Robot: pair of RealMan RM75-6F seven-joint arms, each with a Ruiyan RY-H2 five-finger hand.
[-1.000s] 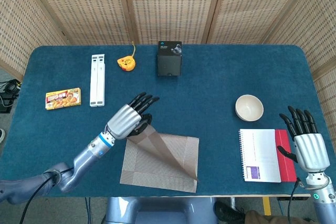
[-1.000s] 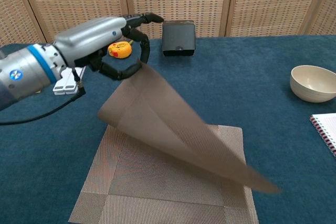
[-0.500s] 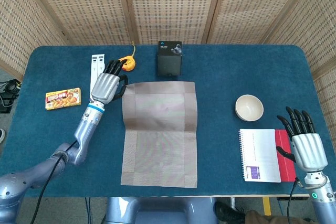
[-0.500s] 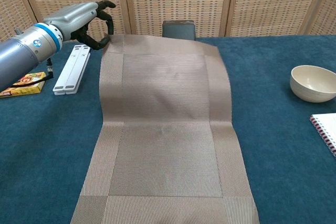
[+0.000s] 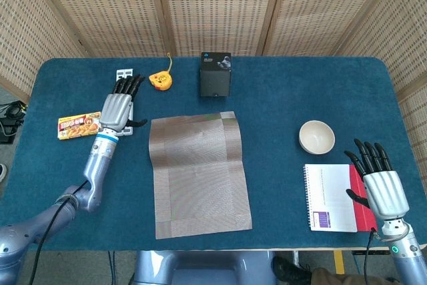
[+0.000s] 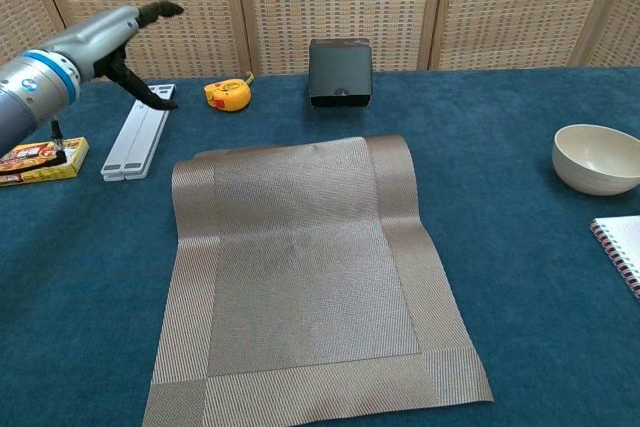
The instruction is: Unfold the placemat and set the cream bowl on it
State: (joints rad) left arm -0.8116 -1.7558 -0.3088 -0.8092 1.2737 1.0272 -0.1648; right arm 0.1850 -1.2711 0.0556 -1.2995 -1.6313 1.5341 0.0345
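The brown woven placemat lies unfolded on the blue table, slightly skewed, its back end still humped up. My left hand hovers open to the mat's upper left, over the white bar, holding nothing. A cream bowl stands upright to the right of the mat, apart from it. My right hand is open at the table's front right, beside the notebook, well short of the bowl; the chest view does not show it.
A white folded bar, a yellow tape measure and a black box sit along the back. A yellow food packet lies at the left. A spiral notebook on a red book lies front right.
My left hand let go of the placemat and drew back to the left. The mat settled unfolded, its back end still humped up. The right hand dropped slightly.
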